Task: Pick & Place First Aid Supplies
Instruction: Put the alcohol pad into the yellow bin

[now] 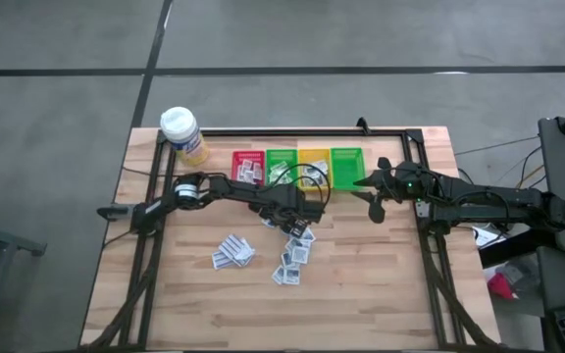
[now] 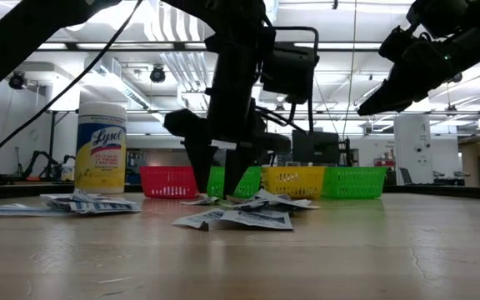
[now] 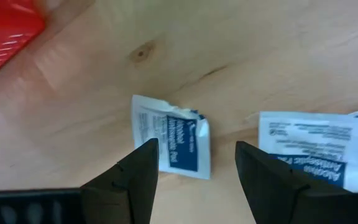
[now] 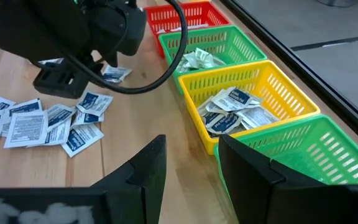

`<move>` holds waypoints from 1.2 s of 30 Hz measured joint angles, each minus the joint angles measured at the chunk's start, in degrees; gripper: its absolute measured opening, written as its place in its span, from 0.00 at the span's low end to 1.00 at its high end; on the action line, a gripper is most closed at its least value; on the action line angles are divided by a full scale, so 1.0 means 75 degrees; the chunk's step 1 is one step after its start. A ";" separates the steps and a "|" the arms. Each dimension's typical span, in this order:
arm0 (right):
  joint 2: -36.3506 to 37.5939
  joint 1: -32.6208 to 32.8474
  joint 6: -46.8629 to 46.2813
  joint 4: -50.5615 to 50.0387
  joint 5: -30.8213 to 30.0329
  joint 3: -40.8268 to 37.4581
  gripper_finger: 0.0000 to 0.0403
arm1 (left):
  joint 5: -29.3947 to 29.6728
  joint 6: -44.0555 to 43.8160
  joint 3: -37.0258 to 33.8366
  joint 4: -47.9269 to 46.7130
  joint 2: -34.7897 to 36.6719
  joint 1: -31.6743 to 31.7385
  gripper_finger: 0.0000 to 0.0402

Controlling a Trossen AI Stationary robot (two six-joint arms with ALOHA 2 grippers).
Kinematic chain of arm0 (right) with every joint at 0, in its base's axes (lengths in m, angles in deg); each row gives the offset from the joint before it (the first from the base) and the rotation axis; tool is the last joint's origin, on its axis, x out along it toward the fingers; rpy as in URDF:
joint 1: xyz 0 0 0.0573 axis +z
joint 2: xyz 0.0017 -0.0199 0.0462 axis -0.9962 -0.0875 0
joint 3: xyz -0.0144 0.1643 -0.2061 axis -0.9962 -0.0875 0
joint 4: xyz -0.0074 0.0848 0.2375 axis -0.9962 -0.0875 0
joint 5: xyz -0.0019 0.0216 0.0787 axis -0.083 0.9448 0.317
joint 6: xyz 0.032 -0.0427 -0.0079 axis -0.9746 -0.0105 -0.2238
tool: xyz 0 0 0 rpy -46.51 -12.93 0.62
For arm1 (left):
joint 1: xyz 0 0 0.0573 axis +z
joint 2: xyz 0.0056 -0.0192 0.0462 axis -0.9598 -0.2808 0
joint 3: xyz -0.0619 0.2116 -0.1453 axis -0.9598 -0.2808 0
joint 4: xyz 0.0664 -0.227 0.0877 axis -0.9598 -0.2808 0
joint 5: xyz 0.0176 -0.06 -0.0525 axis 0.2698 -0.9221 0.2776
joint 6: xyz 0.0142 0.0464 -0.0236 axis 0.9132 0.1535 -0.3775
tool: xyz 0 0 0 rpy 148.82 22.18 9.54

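Several first aid supplies, small white sachets with blue print, lie flat on the wooden table in loose piles (image 1: pixel 233 253) (image 1: pixel 292 263). One sachet (image 3: pixel 173 143) lies apart from them. My left gripper (image 3: pixel 197 146) (image 1: pixel 288 220) points straight down over it, open, with one finger on either side, low above the table (image 2: pixel 217 187). Another sachet (image 3: pixel 316 149) lies just outside one finger. More sachets sit in the green bin (image 4: pixel 197 59) and the yellow bin (image 4: pixel 235 109). My right gripper (image 4: pixel 192 146) (image 1: pixel 374 194) hangs open in the air near the bins and holds nothing.
Red (image 1: pixel 248 167), green (image 1: pixel 282 165), yellow (image 1: pixel 314 163) and green (image 1: pixel 347 164) bins stand in a row at the far edge. A yellow wipes bottle with a white cap (image 1: pixel 182 133) stands at the far left. Bare wood lies toward the table's near edge (image 1: pixel 292 319).
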 joint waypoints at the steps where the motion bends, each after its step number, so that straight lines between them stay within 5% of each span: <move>1: -0.0001 0.0001 0.0000 0.0000 0.0003 0.0000 0.36 | -0.0002 -0.0002 -0.0016 0.0014 0.0000 0.0000 0.51; 16: 0.0000 0.0000 0.0001 0.0000 0.0003 0.0000 0.36 | 0.0044 -0.0060 -0.0497 0.0472 0.0044 0.0000 0.50; 36: 0.0000 0.0000 -0.0003 0.0000 0.0003 0.0000 0.36 | 0.0068 -0.0054 -0.0883 0.1041 0.0035 -0.0003 0.16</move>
